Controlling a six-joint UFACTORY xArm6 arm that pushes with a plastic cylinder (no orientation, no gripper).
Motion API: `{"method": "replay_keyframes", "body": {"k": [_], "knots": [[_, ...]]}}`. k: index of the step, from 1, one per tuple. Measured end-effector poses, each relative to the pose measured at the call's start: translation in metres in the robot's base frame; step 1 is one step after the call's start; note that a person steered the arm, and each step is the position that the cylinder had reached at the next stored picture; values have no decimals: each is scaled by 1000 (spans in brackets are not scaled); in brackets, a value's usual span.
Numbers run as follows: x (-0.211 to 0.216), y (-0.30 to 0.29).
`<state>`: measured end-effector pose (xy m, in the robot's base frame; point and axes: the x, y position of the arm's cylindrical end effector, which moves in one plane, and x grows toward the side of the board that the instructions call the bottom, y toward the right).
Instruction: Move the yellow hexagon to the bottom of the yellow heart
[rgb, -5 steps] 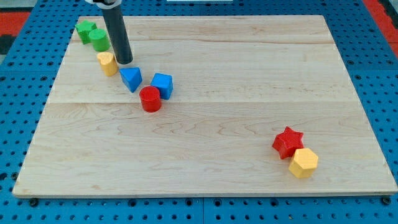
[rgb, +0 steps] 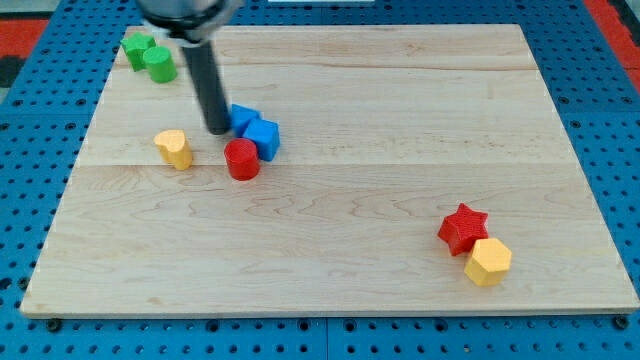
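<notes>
Yellow hexagon (rgb: 488, 262) was left untouched beside the red star (rgb: 462, 228) at lower right, while the yellow heart (rgb: 174, 148) was shoved downward, clawless tip (rgb: 218, 130) moved against the blue blocks (rgb: 253, 130).

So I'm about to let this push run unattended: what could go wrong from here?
My tip sits against the blue blocks near the red cylinder, so a sweep could scatter them. The yellow hexagon touches the red star, so pushing it may drag the star along. The yellow heart lies just left of my tip, a short push that could drift.
</notes>
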<state>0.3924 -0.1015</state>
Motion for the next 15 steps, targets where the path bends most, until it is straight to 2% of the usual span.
{"method": "replay_keyframes", "body": {"k": [1, 2, 4, 5, 6, 7, 8, 10, 12, 13, 14, 15], "knots": [[39, 29], [44, 38], [17, -63], [18, -64], [16, -114], [13, -93], [36, -14], [111, -53], [124, 142], [96, 223], [88, 328], [157, 357]]}}
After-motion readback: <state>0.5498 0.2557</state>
